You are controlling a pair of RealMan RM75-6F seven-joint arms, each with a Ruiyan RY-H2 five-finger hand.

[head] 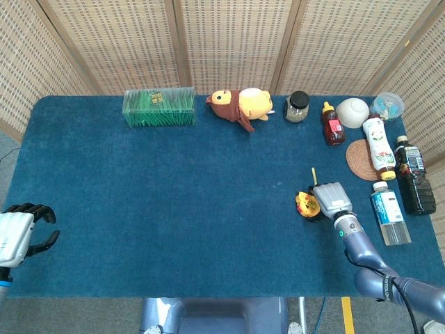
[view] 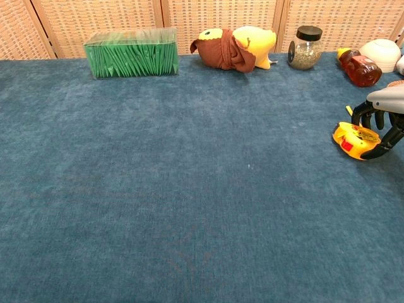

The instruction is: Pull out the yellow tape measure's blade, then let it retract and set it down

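Toward the right edge of the blue table (head: 174,209), the yellow tape measure (head: 306,205) is lying on the cloth w/ the right hand (head: 328,200) sitting just beside it, fingers (view: 366,113) curling down around the case; can't tell if they're actually gripping it or only touching. A short bit of yellow blade is poking out behind the hand. Near the front-left corner the left hand (head: 21,229) is hanging w/ fingers apart, holding nothing. Along the back edge are sitting a green box (head: 158,108), a plush toy (head: 240,106), a jar (head: 297,106), a sauce bottle (head: 332,124) & a white bowl (head: 352,112). By the right edge, more bottles (head: 389,212) are lying next to a woven coaster (head: 360,161).
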